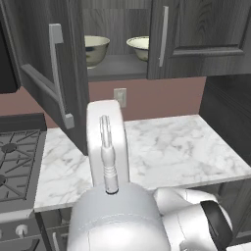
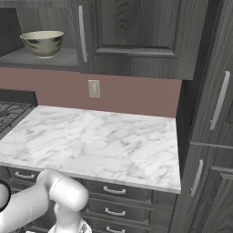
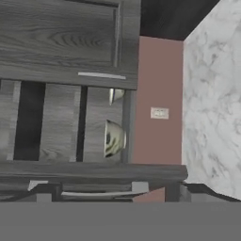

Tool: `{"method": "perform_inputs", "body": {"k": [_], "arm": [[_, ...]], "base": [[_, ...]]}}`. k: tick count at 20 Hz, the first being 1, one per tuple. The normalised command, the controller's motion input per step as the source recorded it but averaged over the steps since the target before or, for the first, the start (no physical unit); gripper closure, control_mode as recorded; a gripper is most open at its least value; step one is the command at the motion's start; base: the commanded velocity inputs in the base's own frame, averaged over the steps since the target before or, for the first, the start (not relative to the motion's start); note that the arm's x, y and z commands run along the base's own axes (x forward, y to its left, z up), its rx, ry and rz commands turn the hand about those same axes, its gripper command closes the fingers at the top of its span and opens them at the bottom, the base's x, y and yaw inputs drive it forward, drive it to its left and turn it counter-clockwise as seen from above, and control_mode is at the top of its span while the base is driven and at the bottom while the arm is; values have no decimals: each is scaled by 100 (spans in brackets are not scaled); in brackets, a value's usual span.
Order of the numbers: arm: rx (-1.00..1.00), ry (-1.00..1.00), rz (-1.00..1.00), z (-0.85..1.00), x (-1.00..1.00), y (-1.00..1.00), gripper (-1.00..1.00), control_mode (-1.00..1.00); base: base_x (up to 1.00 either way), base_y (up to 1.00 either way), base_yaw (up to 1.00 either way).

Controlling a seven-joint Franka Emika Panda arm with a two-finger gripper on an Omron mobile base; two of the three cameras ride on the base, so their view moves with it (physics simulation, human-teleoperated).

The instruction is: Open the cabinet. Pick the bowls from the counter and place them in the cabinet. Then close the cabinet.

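Beyond the open jaws, bowls (image 3: 114, 137) sit inside the cabinet (image 3: 61, 42).

Right bowl (image 1: 140, 47) half behind cabinet door (image 1: 196, 37)

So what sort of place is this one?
A simulated home kitchen, apparently: a gas stove beside a marble counter, and a wall cabinet with bowls on its shelf.

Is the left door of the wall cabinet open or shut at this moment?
Open. The left door swings out toward the camera, exposing the shelf with both bowls; the right door looks shut.
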Motion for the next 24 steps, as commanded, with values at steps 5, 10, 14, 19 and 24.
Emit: {"method": "perform_inputs", "body": {"k": [5, 10, 14, 19, 24], "arm": [[0, -11, 0, -17, 62, 20, -100, -100], [0, -8, 0, -26, 60, 5, -100, -100], [0, -5, 0, -26, 62, 1, -100, -100], [0, -6, 0, -28, 67, 2, -100, -100], [0, -4, 0, -32, 66, 11, -100, -100]], "base": [[0, 0, 0], [0, 0, 0], [0, 0, 0], [0, 0, 0], [0, 0, 0]]}}
